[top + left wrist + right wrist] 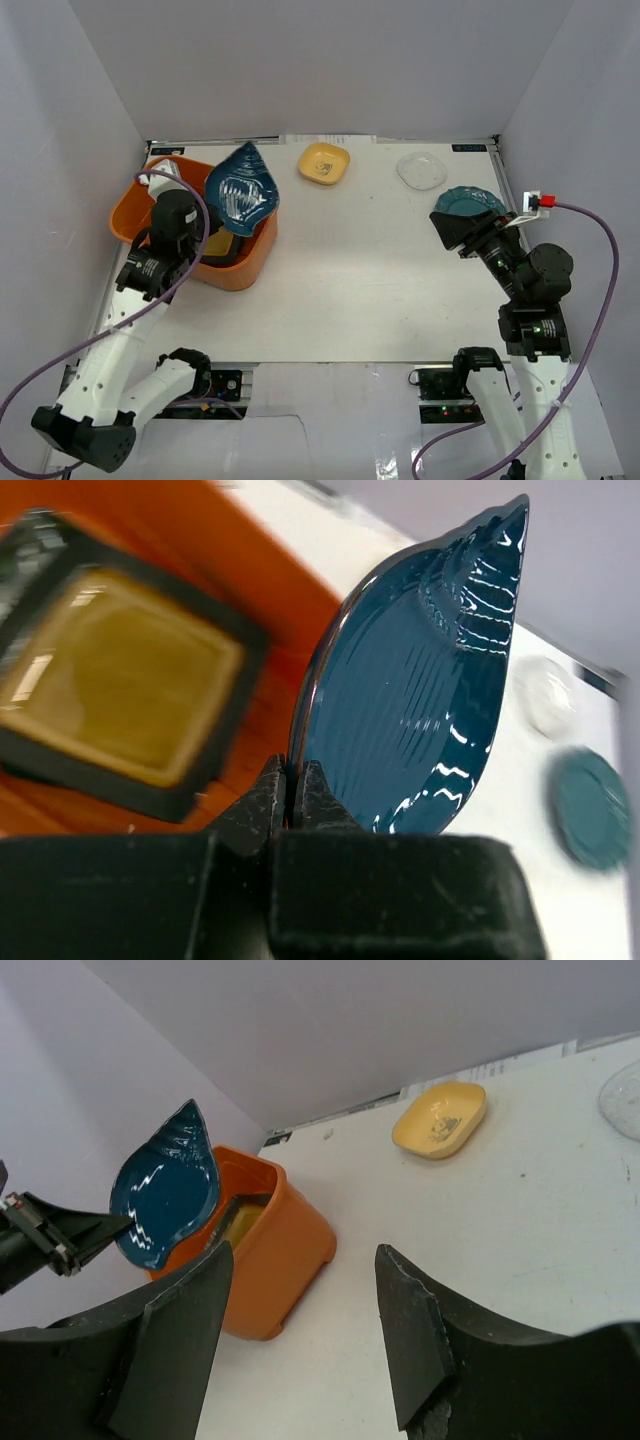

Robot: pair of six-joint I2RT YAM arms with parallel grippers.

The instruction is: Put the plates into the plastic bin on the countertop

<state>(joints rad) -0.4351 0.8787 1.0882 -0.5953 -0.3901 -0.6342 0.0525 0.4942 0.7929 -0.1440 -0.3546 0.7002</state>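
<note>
The orange plastic bin [252, 266] stands at the left on the white countertop [370, 280]. My left gripper [205, 213] is shut on the lower edge of a blue leaf-shaped plate [242, 188] and holds it tilted on edge above the bin; the grip shows in the left wrist view [290, 790]. A black-rimmed mustard square plate [110, 695] lies inside the bin. My right gripper [455, 230] is open and empty, next to the teal scalloped round plate [468, 201] at the right. A small yellow square plate [324, 163] and a clear round plate [421, 170] lie at the back.
White walls close in the left, back and right sides. The bin [285, 1245] sits close to the left wall. A purple cable loops over my left arm [160, 250] by the bin.
</note>
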